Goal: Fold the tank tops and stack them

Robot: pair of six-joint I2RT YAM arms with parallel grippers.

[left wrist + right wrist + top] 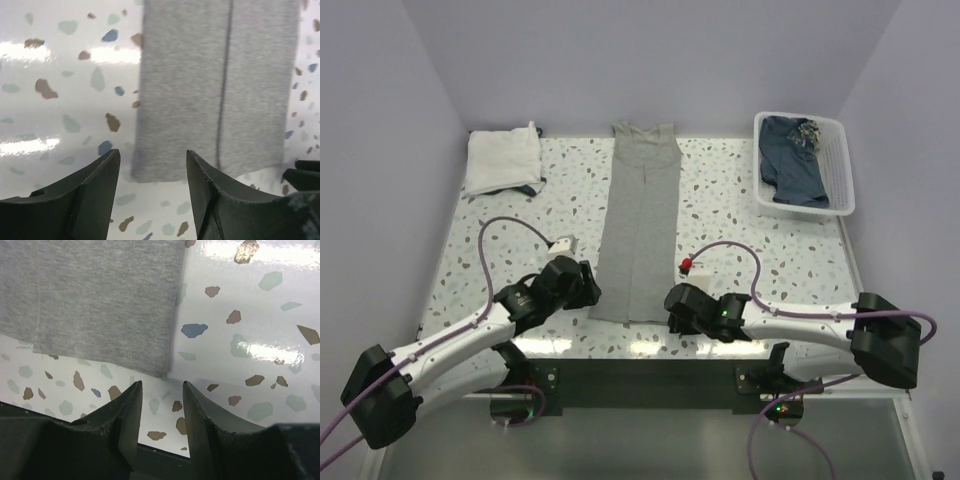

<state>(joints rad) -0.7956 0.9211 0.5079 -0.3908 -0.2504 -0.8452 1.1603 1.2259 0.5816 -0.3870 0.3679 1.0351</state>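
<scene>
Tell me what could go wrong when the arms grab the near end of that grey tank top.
The left gripper and right gripper stand open at the near corners of the folded grey tank top. A pinch might catch only the top layer, opening the fold. Uneven lifting could skew the strip.

The grey tank top is soft, matt, heathered knit cloth; the table is glossy, smooth, speckled; the basket is white plastic; the left gripper is matt black, rough-edged.
</scene>
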